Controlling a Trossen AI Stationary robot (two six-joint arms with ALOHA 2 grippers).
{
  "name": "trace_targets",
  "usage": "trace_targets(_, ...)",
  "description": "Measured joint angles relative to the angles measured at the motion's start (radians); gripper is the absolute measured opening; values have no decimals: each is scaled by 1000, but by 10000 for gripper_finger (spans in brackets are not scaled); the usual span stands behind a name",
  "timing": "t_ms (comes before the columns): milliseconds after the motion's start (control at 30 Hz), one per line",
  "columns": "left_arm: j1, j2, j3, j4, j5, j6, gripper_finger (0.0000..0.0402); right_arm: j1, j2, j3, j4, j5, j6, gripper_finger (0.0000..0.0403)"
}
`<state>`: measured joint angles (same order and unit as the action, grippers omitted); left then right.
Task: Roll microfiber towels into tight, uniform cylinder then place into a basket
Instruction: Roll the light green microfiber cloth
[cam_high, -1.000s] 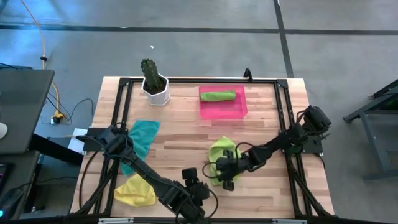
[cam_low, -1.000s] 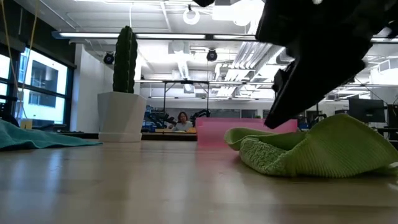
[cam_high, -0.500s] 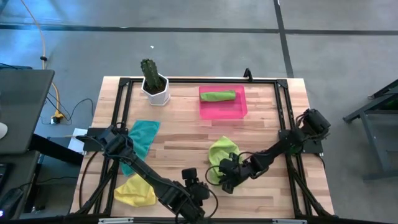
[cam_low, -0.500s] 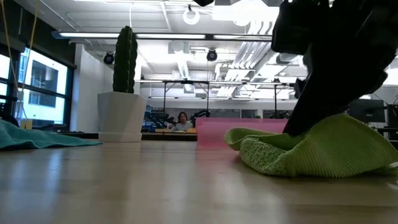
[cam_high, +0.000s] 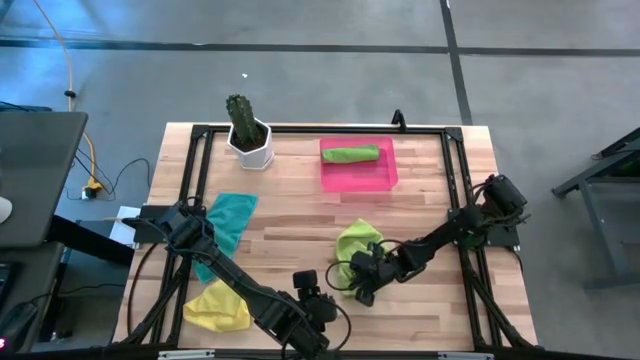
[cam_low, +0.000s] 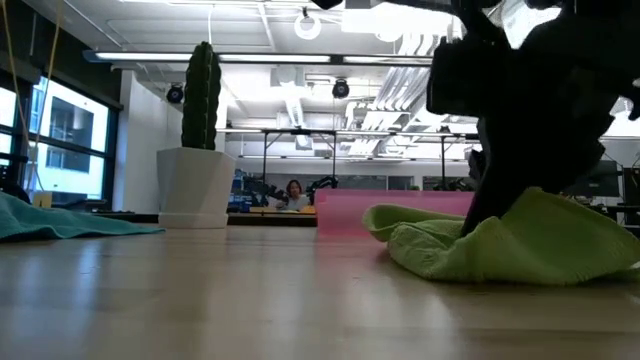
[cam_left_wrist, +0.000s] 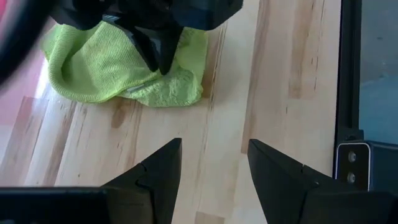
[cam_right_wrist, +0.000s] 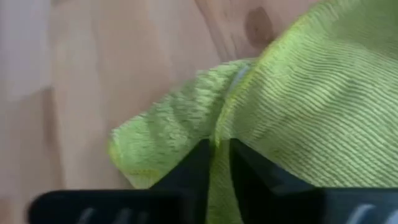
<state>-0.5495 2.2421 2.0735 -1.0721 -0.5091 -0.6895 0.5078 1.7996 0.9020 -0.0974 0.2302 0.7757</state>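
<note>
4 towels: 2 lime, 1 teal, 1 yellow. 1 pink basket (cam_high: 358, 175), 1 cactus pot (cam_high: 248, 140), 2 arms.

Lime roll (cam_high: 350, 153) lies in the basket's far part, long axis running left-right across the table. Loose lime towel (cam_high: 357, 246) sits crumpled mid-table, nearer the right side, in front of the basket; no clear long axis. Teal towel (cam_high: 226, 224) lies flat on the left, long axis running diagonally from far-right to near-left. Yellow towel (cam_high: 217, 308) lies bunched at the near-left corner.

R gripper (cam_right_wrist: 221, 163) is on the loose lime towel's near-left edge, fingers pinched on a fold of cloth. L gripper (cam_left_wrist: 214, 160) sits at the near edge, just near-left of it, fingers apart, holding nothing, over bare wood.
</note>
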Motion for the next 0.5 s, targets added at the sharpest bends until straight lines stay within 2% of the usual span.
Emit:
trace_targets(67,0,0,0,0,0,11,175,-3,0,0,-20,-3,-27,21)
trace_targets(133,0,0,0,0,0,12,175,-4,-2,0,-34,-11,-49,6)
trace_targets(400,0,0,0,-2,-3,13,175,-3,-131,0,-133,-32,-89,2)
trace_targets(500,0,0,0,-2,-35,24,175,2,-195,0,-162,-25,-104,3)
